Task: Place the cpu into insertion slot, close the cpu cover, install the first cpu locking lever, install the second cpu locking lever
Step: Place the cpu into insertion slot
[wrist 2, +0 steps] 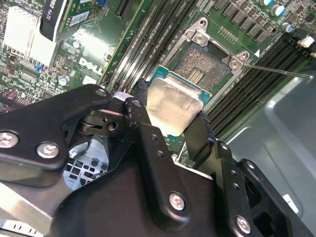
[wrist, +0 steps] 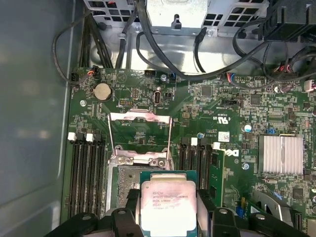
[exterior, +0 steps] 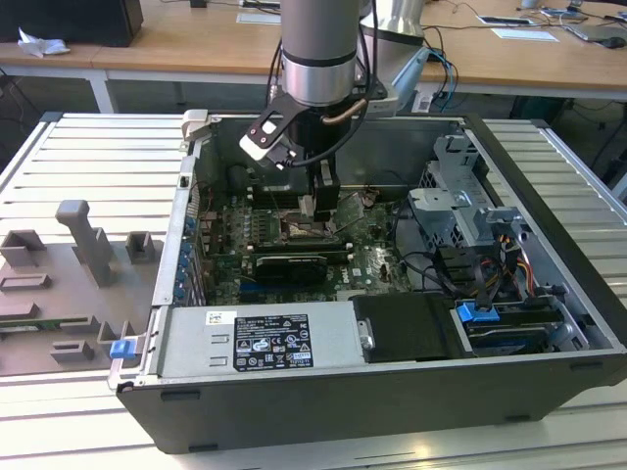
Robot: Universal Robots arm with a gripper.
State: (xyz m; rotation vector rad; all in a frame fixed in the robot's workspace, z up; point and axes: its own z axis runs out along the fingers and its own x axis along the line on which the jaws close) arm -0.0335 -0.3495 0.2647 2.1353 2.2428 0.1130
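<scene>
As the pincer (wrist: 168, 196) clamps the cpu (wrist: 168, 205), first wrist view shows cpu cover (wrist: 140, 116) open.

The cpu (wrist 2: 173, 101) sits in the claw (wrist 2: 172, 110) over the insertion slot (wrist 2: 210, 64), memory slots (wrist: 86, 173) flanking it.

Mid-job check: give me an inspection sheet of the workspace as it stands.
Surface: slatted metal table carrying the open computer case.
Job's things: cpu held over the insertion slot edge, not seated; cpu cover standing open.
Clutter: grey fixture blocks on the table, exterior view's left.
Grippers: pincer shut on the cpu.
Cables: black cables run past the open cover, apart from the pincer.
Surroundings: wooden desks behind.
</scene>
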